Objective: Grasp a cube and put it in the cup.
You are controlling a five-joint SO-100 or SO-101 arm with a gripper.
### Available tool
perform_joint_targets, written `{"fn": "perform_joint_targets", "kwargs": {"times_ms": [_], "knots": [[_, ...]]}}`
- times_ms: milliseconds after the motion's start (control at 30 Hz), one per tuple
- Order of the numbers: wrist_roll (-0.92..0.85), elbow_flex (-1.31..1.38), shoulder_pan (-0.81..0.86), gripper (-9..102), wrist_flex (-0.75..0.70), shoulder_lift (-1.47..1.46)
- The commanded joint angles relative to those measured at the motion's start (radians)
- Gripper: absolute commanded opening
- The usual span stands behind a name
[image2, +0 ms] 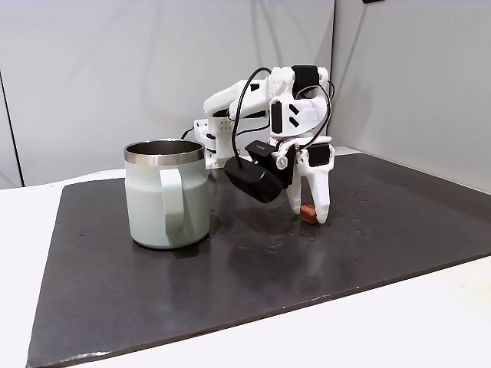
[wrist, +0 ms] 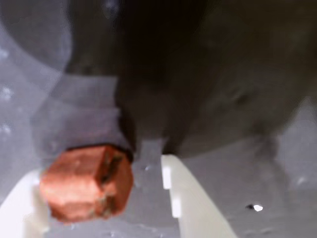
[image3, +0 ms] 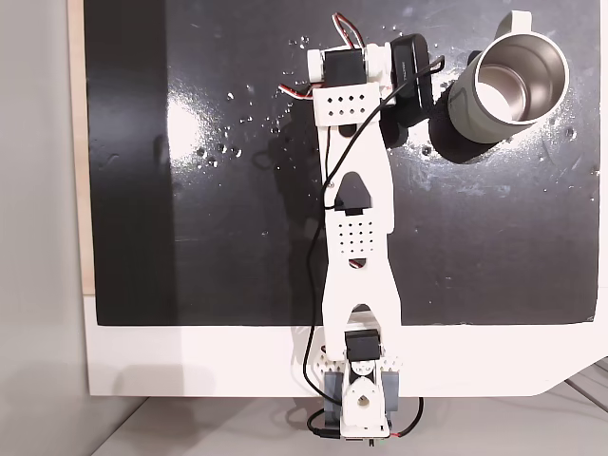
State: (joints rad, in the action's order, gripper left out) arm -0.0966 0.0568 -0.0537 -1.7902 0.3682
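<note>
So the biggest thing here is the desk (image2: 430, 322), white, with a dark slate-looking mat (image2: 230, 276) covering most of it. The white arm (image3: 359, 237) stretches out across that mat from its base at the desk edge, with a black camera module hanging off the wrist.

Next down in size is the cup (image2: 163, 195), pale mint green with a steel rim and a loop handle. In a fixed view from the side it stands upright, well apart from the hand, off to the arm's own right. In a fixed view from above, the cup (image3: 508, 85) sits just to the right of the wrist, mouth up, and I can't make out anything inside it.

The hand (image2: 309, 213) points straight down, fingertips at the mat. Its fingers are spread partway, and they aren't squeezing anything as far as I can tell.

Smallest is the cube (wrist: 86, 183), brick red, lying on the mat between the fingers. In the wrist view it's right up against the left finger (wrist: 20, 208), with a clear gap to the right finger (wrist: 190, 198).
</note>
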Motion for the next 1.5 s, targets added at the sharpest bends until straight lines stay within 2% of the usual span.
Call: {"fn": "perform_joint_targets", "kwargs": {"times_ms": [0,233,600,867,1467], "knots": [[-0.006,0.061,0.006,25,-0.009,-0.002],[-0.014,0.066,0.008,24,-0.009,-0.008],[-0.014,0.066,0.015,9,-0.011,-0.008],[-0.011,0.066,0.021,8,-0.011,0.017],[0.011,-0.009,0.026,8,-0.012,0.468]]}}
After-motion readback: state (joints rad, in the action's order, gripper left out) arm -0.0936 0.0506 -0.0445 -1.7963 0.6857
